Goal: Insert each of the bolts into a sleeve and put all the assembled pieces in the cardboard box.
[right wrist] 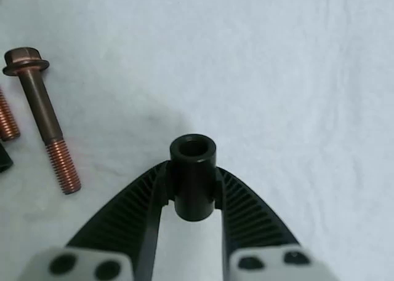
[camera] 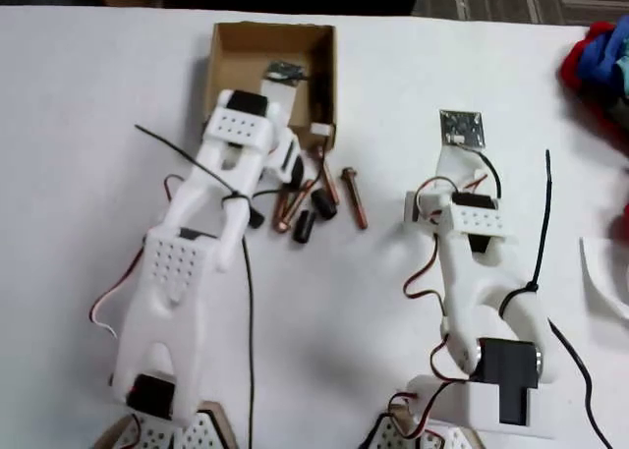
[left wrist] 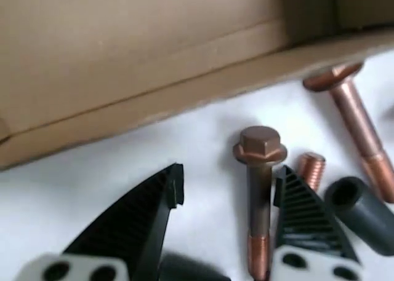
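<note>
Right gripper (right wrist: 192,170) clamps black cylindrical sleeve (right wrist: 192,198), open bore showing, above white table (right wrist: 295,59). Left gripper (left wrist: 229,189), jaws wide, brackets copper hex-flange bolt (left wrist: 258,170) just beside brown cardboard box (left wrist: 154,59). Step likely bolt pickup. Next: close on shank, line thread with bore.

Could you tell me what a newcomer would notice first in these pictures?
A black sleeve gripped in the right arm's jaws, over the white table. Then the heap of copper bolts and loose sleeves beside the cardboard box, where the left arm's open jaws flank one bolt.
</note>
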`<action>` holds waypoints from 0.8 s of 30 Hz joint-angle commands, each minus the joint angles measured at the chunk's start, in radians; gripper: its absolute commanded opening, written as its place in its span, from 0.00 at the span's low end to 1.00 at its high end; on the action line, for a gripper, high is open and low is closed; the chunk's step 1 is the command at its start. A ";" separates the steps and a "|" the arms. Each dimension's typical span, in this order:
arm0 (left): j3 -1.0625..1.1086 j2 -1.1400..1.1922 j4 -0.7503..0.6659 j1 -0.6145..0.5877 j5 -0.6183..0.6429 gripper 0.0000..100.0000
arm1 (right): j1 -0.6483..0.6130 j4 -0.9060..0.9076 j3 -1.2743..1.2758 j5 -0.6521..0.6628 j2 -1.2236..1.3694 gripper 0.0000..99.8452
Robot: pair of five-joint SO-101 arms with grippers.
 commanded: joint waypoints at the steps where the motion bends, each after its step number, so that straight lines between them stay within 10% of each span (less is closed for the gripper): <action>1: -0.091 0.014 -0.003 -0.012 -0.018 0.25 | -0.013 -0.015 -0.003 -0.008 -0.045 0.02; 10: -0.186 0.098 0.049 -0.005 -0.046 0.02 | -0.013 -0.015 -0.003 -0.008 -0.045 0.02; 24: -0.186 0.114 0.166 -0.006 -0.046 0.07 | -0.013 -0.015 -0.003 -0.008 -0.045 0.02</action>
